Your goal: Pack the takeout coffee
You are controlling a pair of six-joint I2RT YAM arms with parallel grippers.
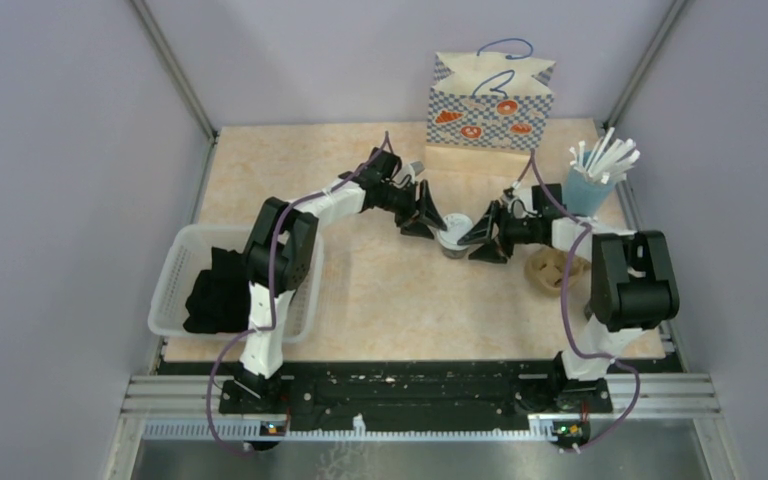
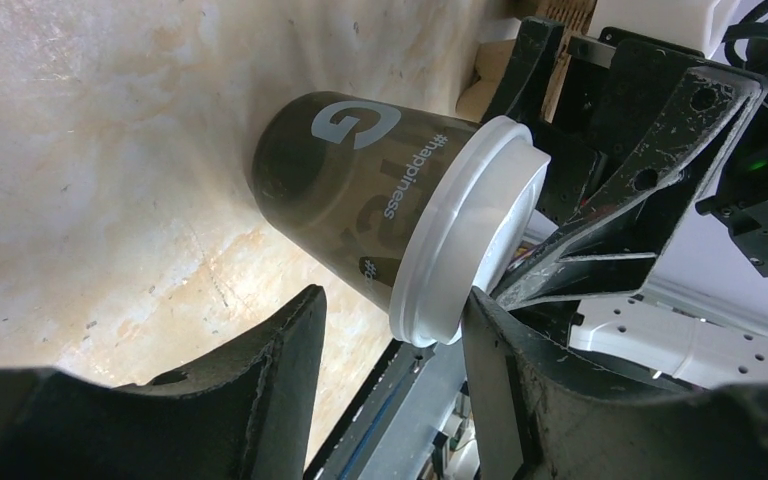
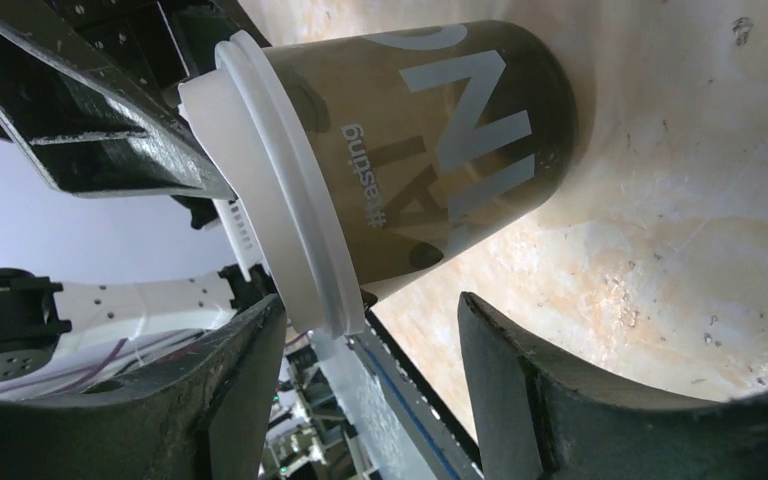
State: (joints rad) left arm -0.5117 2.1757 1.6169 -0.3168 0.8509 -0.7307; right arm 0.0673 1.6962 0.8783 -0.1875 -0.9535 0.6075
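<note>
On the beige bench one takeout coffee cup stands upright, not yet in the paper bag at the far edge. The left fingers and right fingers flank it, partly open, gripping nothing. Lifting and bagging seem left.

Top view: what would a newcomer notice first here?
The left gripper and right gripper, both open, flank one lidded cup standing in the middle. Behind it, at the far edge, stands a checked paper bag with orange prints. A blue holder of white straws sits at the far right.
</note>
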